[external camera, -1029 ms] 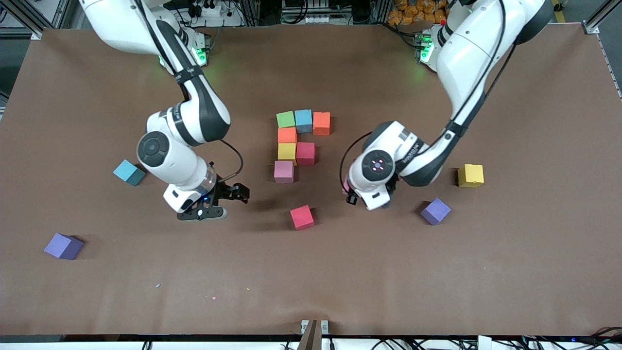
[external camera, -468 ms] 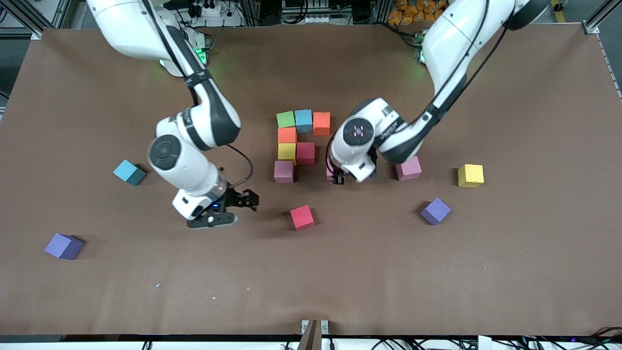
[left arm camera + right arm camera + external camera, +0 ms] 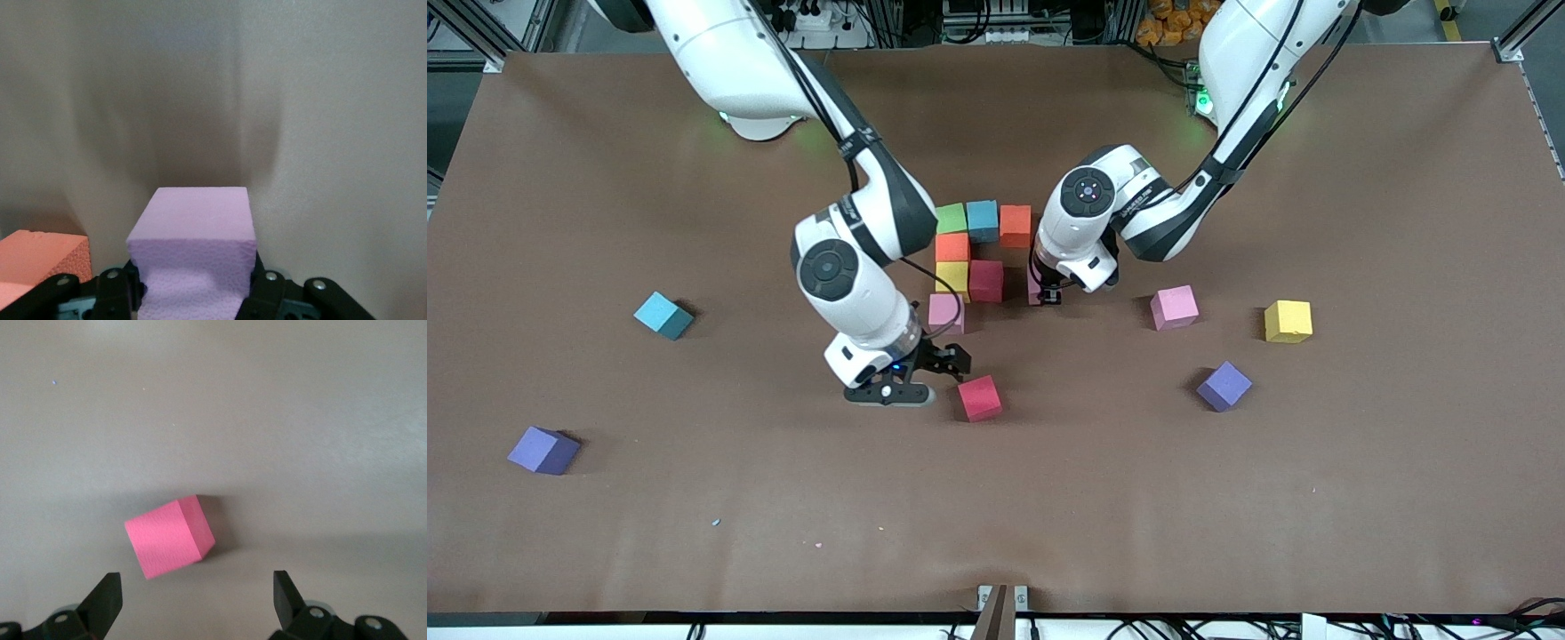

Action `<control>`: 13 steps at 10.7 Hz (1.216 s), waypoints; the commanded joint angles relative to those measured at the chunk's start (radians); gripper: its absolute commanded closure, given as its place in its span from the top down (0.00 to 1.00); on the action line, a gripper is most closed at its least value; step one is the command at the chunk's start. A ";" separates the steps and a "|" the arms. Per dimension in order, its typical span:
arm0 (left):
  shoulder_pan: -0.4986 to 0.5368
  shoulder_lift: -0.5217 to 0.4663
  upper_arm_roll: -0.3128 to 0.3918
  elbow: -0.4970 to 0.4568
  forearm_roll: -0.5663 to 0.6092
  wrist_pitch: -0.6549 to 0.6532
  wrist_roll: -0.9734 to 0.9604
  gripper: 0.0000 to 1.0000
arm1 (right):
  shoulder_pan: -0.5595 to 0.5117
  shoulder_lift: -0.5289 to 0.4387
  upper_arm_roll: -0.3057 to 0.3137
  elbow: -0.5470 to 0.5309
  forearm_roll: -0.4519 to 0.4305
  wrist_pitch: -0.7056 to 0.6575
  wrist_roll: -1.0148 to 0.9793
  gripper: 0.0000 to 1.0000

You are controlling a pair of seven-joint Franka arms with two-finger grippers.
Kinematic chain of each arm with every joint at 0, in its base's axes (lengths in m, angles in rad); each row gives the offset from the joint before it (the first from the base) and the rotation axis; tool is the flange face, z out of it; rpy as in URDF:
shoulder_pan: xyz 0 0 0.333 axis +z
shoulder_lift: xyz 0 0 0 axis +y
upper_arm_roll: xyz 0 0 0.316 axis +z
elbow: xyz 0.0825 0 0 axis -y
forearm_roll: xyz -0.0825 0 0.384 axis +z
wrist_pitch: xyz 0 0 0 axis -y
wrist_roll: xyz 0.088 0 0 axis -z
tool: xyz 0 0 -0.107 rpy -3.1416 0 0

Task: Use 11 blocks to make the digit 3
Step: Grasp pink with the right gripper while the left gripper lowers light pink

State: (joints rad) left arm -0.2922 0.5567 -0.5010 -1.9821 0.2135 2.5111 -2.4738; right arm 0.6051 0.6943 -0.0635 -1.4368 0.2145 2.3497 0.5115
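The figure holds a row of green (image 3: 950, 218), blue (image 3: 982, 220) and orange-red (image 3: 1015, 225) blocks. Nearer the camera come orange (image 3: 952, 246), yellow (image 3: 951, 277) with red (image 3: 986, 280) beside it, then pink (image 3: 945, 311). My left gripper (image 3: 1045, 295) is shut on a pink block (image 3: 193, 247), low beside that red block toward the left arm's end. The orange-red block (image 3: 40, 257) shows at the edge of the left wrist view. My right gripper (image 3: 941, 360) is open just beside a loose red block (image 3: 979, 397). That block (image 3: 170, 537) lies ahead of its spread fingertips (image 3: 110, 600).
Loose blocks lie about: teal (image 3: 663, 315) and purple (image 3: 543, 450) toward the right arm's end; pink (image 3: 1174, 308), yellow (image 3: 1288, 321) and purple (image 3: 1224, 385) toward the left arm's end. The brown table (image 3: 1049, 516) stretches bare toward the camera.
The left gripper has carried the pink block away from the camera to the figure's side. The right arm has swung toward the left arm's end, up to the loose red block.
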 commanded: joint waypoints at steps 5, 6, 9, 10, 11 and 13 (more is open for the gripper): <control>-0.031 0.043 0.016 -0.009 -0.003 0.077 -0.016 0.00 | 0.033 0.224 -0.006 0.291 -0.185 0.014 -0.022 1.00; -0.031 0.055 0.016 -0.003 -0.002 0.078 -0.016 0.00 | 0.036 0.228 -0.006 0.289 -0.185 0.014 -0.077 1.00; -0.076 0.097 0.035 0.035 -0.002 0.078 -0.014 0.00 | 0.059 0.255 -0.004 0.280 -0.185 0.035 -0.084 1.00; -0.082 0.097 0.036 0.037 -0.002 0.078 -0.014 0.00 | 0.061 0.263 -0.004 0.279 -0.185 0.043 -0.080 1.00; -0.090 0.098 0.036 0.037 -0.002 0.078 -0.014 0.00 | 0.070 0.269 -0.004 0.279 -0.184 0.046 -0.077 1.00; -0.097 0.110 0.036 0.043 -0.002 0.078 -0.010 0.00 | 0.079 0.283 -0.004 0.277 -0.185 0.063 -0.073 1.00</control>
State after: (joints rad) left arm -0.3615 0.6115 -0.4732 -1.9624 0.2135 2.5738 -2.4747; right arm 0.6754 0.9504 -0.0632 -1.1917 0.0518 2.4056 0.4256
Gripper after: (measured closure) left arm 0.436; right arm 0.000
